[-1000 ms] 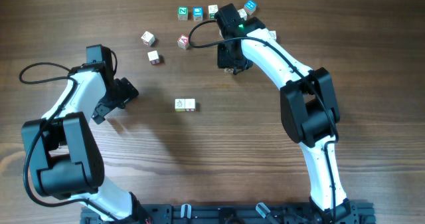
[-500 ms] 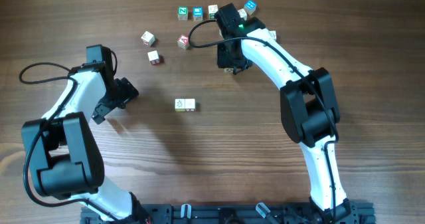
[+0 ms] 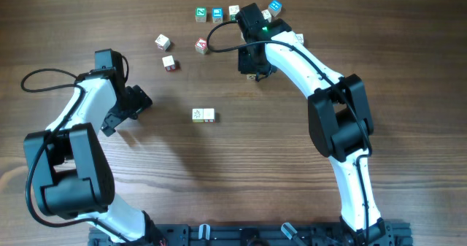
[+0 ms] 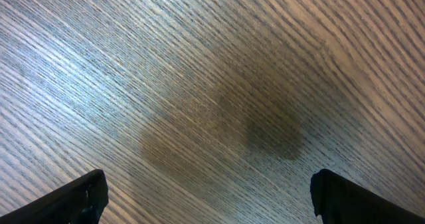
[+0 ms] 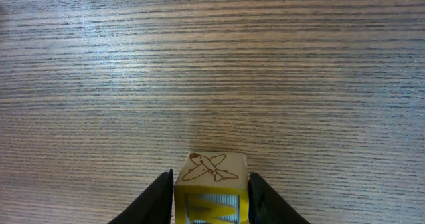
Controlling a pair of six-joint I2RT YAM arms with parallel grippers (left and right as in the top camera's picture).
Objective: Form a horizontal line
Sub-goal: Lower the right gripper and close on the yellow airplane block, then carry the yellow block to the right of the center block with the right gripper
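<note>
Overhead and wrist views of a two-arm rig at a brown wooden surface (image 3: 241, 166). The row of two cream-faced wooden cubes (image 3: 203, 114) is lying near the middle of the surface, its two members touching side by side and running left to right. The right hand (image 3: 254, 72) is reaching over the far part of the surface, well apart from that row. In the right wrist view this hand (image 5: 211, 187) is pressing its two dark fingers (image 5: 163, 197) flush against opposite sides of a yellow wooden cube (image 5: 209, 167), whose upper cream face is showing a line drawing of an aeroplane. The left hand (image 3: 137, 101) is hovering to the left of the row; in the left wrist view it (image 4: 209, 187) is standing wide and is showing only bare wood grain between its fingertips. Loose cubes are lying along the far edge: a green-faced cube (image 3: 201, 13), a blue-faced cube (image 3: 217, 14) and a red-marked cube (image 3: 201, 46).
</note>
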